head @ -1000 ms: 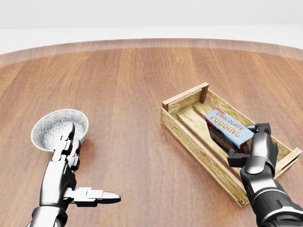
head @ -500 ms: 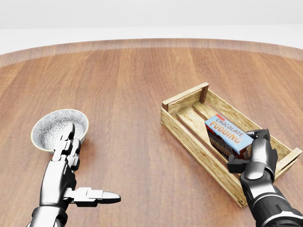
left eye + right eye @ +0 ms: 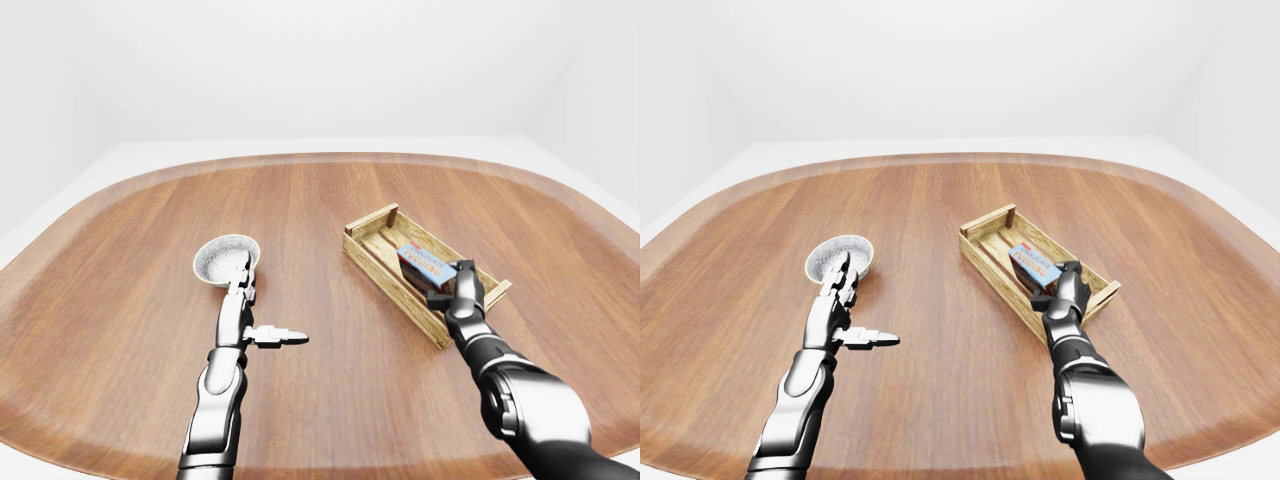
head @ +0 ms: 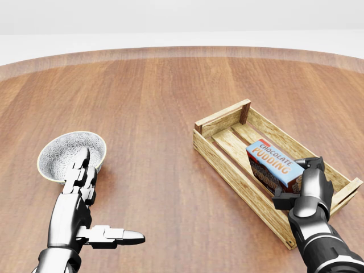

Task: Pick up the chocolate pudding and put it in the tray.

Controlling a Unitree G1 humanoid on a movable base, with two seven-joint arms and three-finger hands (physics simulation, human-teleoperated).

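The chocolate pudding (image 4: 274, 161), a blue and brown box, lies tilted inside the wooden slatted tray (image 4: 222, 116) at the right of the head view. My right hand (image 4: 296, 183) is at the box's near end, low over the tray's near corner, fingers over the top of the box and thumb under its side, closed on it. My left hand (image 4: 111, 196) is open and empty at the lower left, fingers pointing up the view and thumb out to the right. The tray and both arms also show in the left-eye view (image 3: 372, 220).
A white patterned bowl (image 4: 62, 151) sits on the wooden table just above my left hand's fingertips. The round table's far edge (image 4: 182, 50) curves across the top of the view. Bare wood lies between bowl and tray.
My right hand has lowered and drawn back a little with the pudding, bringing the box down deeper into the tray. My left arm and the bowl have not moved.
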